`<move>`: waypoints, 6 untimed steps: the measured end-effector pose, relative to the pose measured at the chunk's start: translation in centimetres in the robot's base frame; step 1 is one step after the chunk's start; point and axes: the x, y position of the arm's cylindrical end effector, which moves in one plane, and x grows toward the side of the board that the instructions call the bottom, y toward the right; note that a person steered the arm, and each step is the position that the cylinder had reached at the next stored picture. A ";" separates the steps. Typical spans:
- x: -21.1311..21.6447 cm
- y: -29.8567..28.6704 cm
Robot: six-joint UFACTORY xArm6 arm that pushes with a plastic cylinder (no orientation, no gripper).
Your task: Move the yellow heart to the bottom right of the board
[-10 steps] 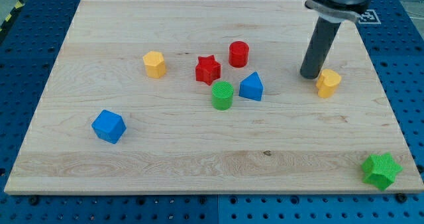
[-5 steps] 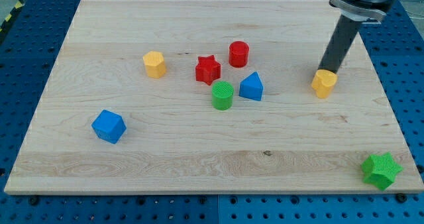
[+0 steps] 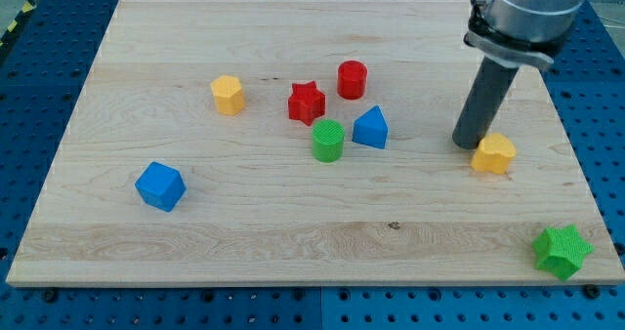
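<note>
The yellow heart (image 3: 495, 153) lies on the wooden board (image 3: 293, 232) at the view's right, about halfway down. My tip (image 3: 468, 143) stands right against the heart's upper left side, touching or nearly touching it. The dark rod rises from there toward the view's top right. A green star (image 3: 562, 251) sits at the board's bottom right corner, below and right of the heart.
A yellow hexagon block (image 3: 228, 94) sits at upper left. A red star (image 3: 306, 103), a red cylinder (image 3: 352, 79), a green cylinder (image 3: 328, 141) and a blue triangular block (image 3: 370, 128) cluster mid-board. A blue cube (image 3: 160, 185) lies at lower left.
The yellow heart has slid down and to the right. My tip went from the heart's left to behind it, then came toward the viewer to its upper left side.
</note>
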 end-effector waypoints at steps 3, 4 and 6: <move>1.7 0.0; 1.3 0.0; -0.8 0.9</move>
